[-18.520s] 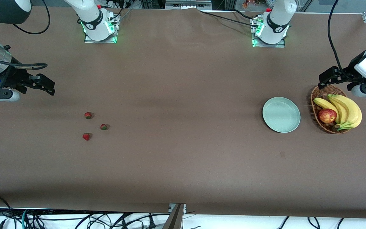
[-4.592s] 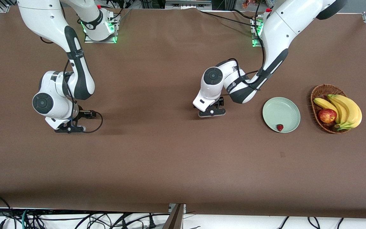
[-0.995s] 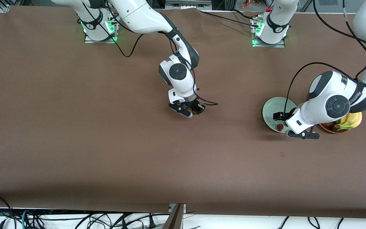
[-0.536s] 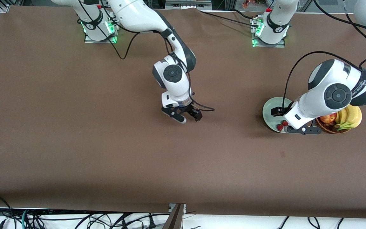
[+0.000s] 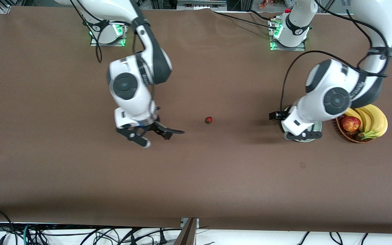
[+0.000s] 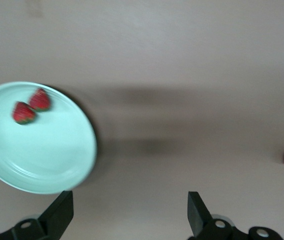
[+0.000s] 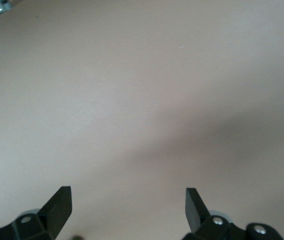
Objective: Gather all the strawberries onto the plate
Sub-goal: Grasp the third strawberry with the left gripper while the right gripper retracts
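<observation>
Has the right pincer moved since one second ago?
Yes. The right pincer, open, has moved away from the plate, toward the right arm's end, leaving a strawberry on the table.

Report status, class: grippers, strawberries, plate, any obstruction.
Left gripper open over plate. Right gripper open, empty, over bare table. Two strawberries on plate; third strawberry on table between arms. Nothing around it.

Brown-covered table (image 5: 196,177), cables (image 5: 80,234) tangled along its near edge
</observation>
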Robot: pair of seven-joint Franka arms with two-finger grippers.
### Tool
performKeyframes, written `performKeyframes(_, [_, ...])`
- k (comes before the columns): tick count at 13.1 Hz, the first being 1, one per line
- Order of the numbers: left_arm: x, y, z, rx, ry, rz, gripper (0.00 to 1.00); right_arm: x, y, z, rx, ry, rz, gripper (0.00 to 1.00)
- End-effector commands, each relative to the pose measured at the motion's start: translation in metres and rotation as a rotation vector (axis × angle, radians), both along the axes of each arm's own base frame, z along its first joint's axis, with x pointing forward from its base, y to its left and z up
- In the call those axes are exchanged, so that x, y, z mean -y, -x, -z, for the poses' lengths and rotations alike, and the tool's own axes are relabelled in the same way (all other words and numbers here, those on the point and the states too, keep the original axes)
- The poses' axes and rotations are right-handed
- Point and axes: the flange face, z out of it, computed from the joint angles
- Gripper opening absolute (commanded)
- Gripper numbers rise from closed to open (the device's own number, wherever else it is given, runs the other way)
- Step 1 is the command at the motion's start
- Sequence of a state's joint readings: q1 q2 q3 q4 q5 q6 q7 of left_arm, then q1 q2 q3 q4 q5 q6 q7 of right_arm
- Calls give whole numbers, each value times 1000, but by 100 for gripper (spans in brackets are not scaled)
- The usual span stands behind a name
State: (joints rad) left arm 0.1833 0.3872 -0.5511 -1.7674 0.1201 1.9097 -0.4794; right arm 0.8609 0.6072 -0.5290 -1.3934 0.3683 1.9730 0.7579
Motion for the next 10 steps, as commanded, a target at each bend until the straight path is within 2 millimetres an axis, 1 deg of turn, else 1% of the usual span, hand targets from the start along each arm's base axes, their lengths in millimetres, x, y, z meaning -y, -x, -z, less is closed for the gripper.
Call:
performKeyframes(1, [53, 27, -4, 61, -30, -67, 100, 67, 1, -46, -89, -55, -80, 100])
performKeyframes(3, [98, 44, 7, 88, -34, -113, 100, 120, 6, -75, -138, -56, -133, 100])
performKeyframes(4, [121, 52, 13, 93, -36, -144, 100, 144, 11, -91, -146, -74, -154, 100])
performKeyframes(5, [147, 63, 27, 108, -48, -152, 100, 166, 17, -100, -153, -88, -160, 100])
performKeyframes(6, [167, 70, 41, 141, -74, -177, 100, 186, 22, -109, -158, -98, -165, 100])
performKeyframes(7, [186, 78, 59, 166, -100, -191, 100, 198, 25, -114, -169, -95, -166, 100])
performKeyframes(8, [197, 83, 69, 181, -118, -202, 100, 207, 27, -118, -172, -84, -168, 100])
performKeyframes(9, [211, 89, 73, 183, -118, -198, 100, 222, 29, -123, -170, -74, -162, 100])
performKeyframes(10, [223, 88, 79, 178, -109, -202, 100, 231, 33, -125, -171, -71, -172, 100])
